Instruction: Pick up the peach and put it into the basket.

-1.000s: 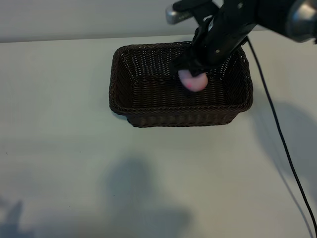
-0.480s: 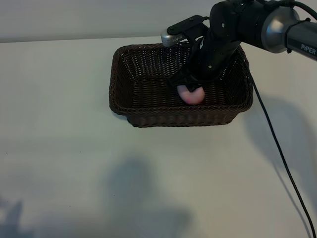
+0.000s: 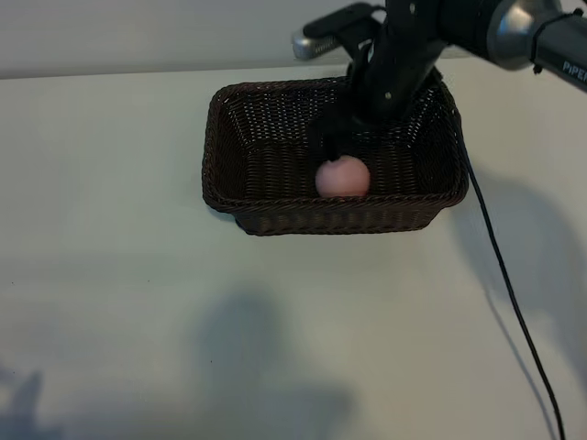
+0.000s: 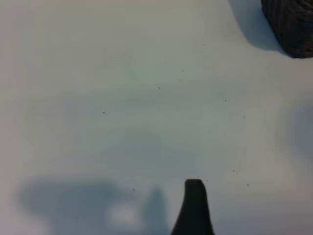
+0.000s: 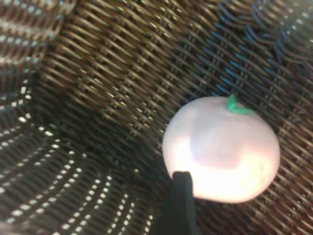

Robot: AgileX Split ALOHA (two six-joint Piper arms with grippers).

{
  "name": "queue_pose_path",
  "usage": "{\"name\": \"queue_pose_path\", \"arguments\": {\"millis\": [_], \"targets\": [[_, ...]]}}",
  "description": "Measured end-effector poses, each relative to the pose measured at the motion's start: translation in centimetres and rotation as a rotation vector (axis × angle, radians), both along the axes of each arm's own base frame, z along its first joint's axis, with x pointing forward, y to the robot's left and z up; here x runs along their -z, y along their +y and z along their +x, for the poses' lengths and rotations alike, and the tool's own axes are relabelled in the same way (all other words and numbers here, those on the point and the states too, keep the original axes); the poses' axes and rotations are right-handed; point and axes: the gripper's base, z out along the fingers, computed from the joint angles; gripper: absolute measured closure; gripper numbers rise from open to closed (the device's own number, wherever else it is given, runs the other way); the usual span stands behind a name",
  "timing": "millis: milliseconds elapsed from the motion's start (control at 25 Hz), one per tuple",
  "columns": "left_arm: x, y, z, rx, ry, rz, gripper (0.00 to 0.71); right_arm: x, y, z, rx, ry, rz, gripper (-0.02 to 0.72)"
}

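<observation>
The peach (image 3: 342,176) lies loose on the floor of the dark-brown wicker basket (image 3: 213,137), close to its front wall. My right gripper (image 3: 344,136) hangs just above and behind the fruit, open, holding nothing. In the right wrist view the peach (image 5: 222,149) shows pale pink with a green stem, resting on the weave (image 5: 98,73), and one dark finger (image 5: 180,200) stands in front of it without gripping it. My left gripper is out of the exterior view. Its wrist view shows one fingertip (image 4: 194,205) over bare table, with a basket corner (image 4: 291,22) far off.
A black cable (image 3: 504,275) trails from the right arm across the white table to the right of the basket. Arm shadows fall on the table at the front and right.
The right gripper carried the peach down into the basket, opened and let it go. It has come down a little; the peach now rests on the basket floor.
</observation>
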Motion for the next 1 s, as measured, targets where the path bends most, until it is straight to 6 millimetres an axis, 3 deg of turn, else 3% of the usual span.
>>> {"name": "queue_pose_path", "arguments": {"millis": [160,280,440,640,800,1000], "targets": [[0.0,0.0,0.0,-0.001,0.000,-0.003,0.120,-3.1,-0.6,0.7,0.010,-0.024,-0.043,0.078],[0.0,0.0,0.0,-0.001,0.000,-0.003,0.120,-5.4,-2.8,1.8,0.065,-0.053,-0.063,0.098],[0.0,0.0,0.0,-0.001,0.000,-0.003,0.120,-7.2,-8.4,3.9,0.197,-0.091,-0.059,0.107],[0.0,0.0,0.0,-0.001,0.000,-0.003,0.120,-7.4,-17.3,5.3,0.393,-0.086,-0.072,0.108],[0.0,0.0,0.0,-0.001,0.000,-0.003,0.120,-7.3,-23.8,5.3,0.533,-0.081,-0.082,0.108],[0.0,0.0,0.0,-0.001,0.000,-0.003,0.120,-7.3,-29.0,4.6,0.645,-0.076,-0.088,0.108]]}}
